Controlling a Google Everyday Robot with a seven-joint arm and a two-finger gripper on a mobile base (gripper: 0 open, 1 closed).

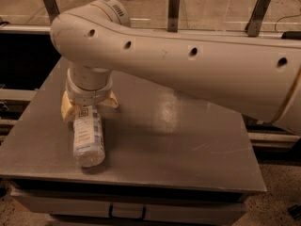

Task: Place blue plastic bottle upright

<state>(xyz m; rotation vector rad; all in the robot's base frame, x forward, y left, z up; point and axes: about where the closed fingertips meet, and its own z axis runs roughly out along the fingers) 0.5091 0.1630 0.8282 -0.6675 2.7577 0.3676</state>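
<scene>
The blue plastic bottle lies on its side near the front left of the grey table. Its white-and-blue label faces up and its base points toward the front edge. Its cap end is hidden under my wrist. My gripper is right over the bottle's far end. The two yellowish fingers stand one on each side of the bottle, open, with a gap to its sides. The bottle rests on the table.
My thick white arm crosses the view from the right and hides the back of the table. A drawer handle sits under the front edge. Metal rail posts stand behind.
</scene>
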